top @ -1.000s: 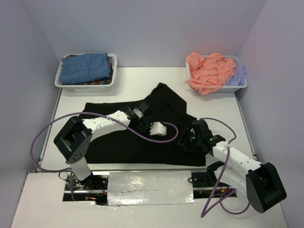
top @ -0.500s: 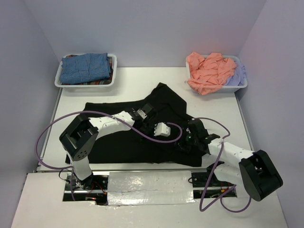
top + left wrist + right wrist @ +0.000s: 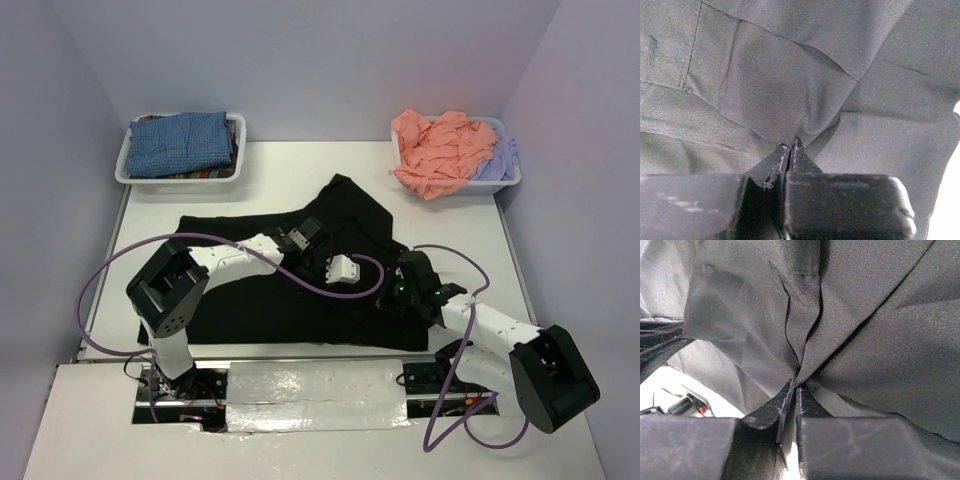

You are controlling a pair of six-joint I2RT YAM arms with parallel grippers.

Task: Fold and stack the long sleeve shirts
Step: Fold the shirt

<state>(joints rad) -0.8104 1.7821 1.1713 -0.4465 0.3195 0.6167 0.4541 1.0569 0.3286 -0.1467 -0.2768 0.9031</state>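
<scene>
Top view: black shirt (image 3: 250,300) spread across the worktop (image 3: 270,165), in front of the two bins; blue-checked shirt (image 3: 180,143) in the left bin (image 3: 122,165), pink shirt (image 3: 440,150) in the right bin (image 3: 508,182). Left wrist view: left jaws clenched, pinching a raised fold of the black shirt (image 3: 790,90). Right wrist view: right jaws clenched on a bunched pleat of the same black shirt (image 3: 865,330).

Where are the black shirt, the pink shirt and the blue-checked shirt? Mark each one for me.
black shirt (image 3: 255,310), top view, flat part toward its near edge.
pink shirt (image 3: 440,150), top view, middle of the crumpled heap.
blue-checked shirt (image 3: 180,145), top view, middle of its folded top face.
</scene>
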